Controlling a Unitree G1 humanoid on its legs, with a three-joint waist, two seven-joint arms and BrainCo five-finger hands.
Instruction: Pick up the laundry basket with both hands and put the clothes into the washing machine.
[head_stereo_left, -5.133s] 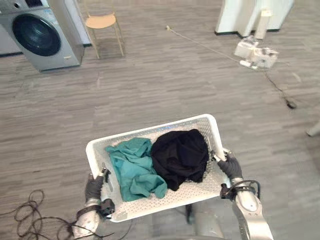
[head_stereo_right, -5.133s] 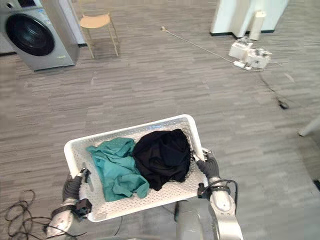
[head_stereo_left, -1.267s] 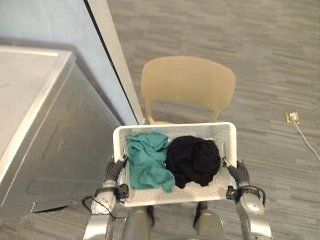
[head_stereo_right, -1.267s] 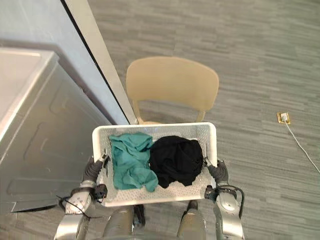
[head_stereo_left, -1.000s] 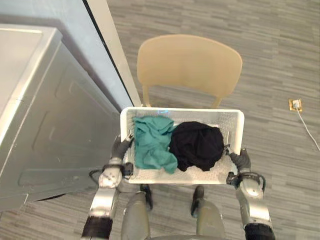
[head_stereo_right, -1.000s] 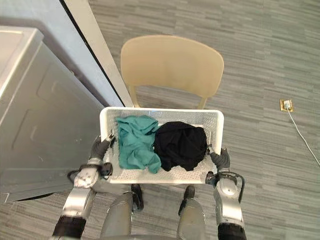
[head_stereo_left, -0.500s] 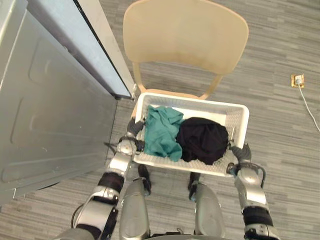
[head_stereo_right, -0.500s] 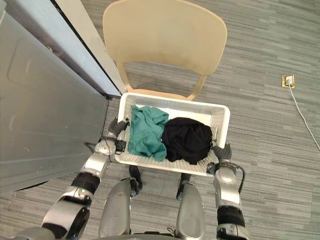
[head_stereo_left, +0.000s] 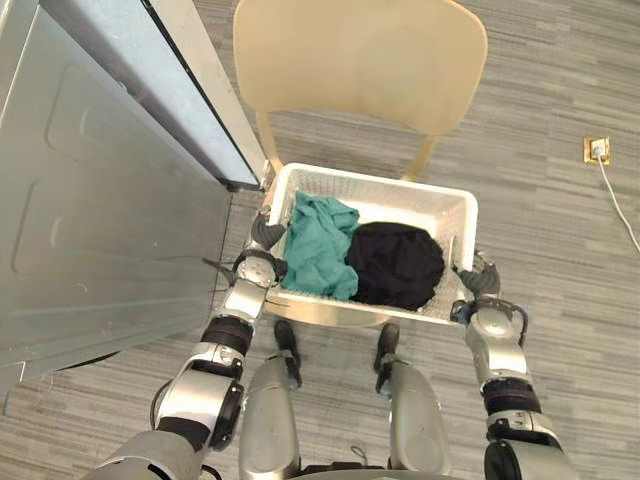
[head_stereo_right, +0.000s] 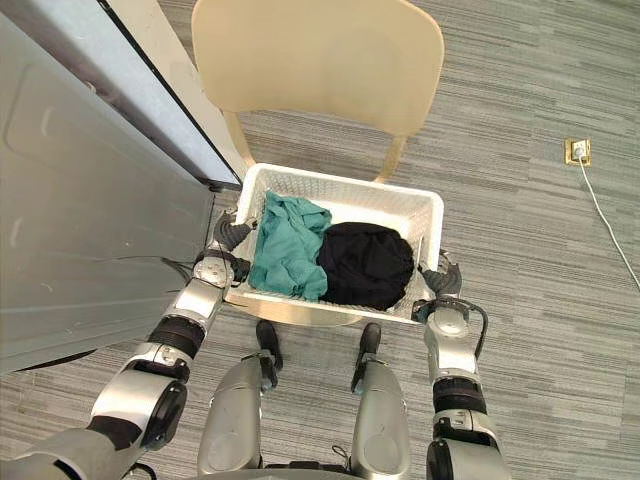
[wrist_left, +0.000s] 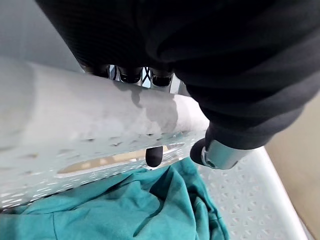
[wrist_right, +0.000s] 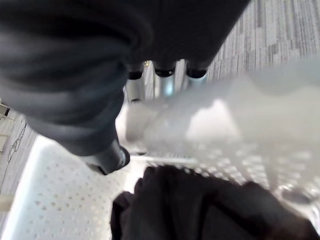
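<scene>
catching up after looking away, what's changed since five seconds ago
The robot has carried the basket over to the washing machine; it now rests on the chair. Left hand and right hand are opening to let go of its ends. Unchanged: teal garment and black garment inside.

1. Outside the left hand (head_stereo_left: 262, 236), the washing machine's (head_stereo_left: 90, 220) grey side stands near, leaving a narrow gap.
2. Outside the right hand (head_stereo_left: 480, 276), the floor (head_stereo_left: 570, 230) lies open.
3. Ahead of both hands rises the chair (head_stereo_left: 360, 60) back.
4. Between them sits the laundry basket (head_stereo_left: 400, 200).
</scene>
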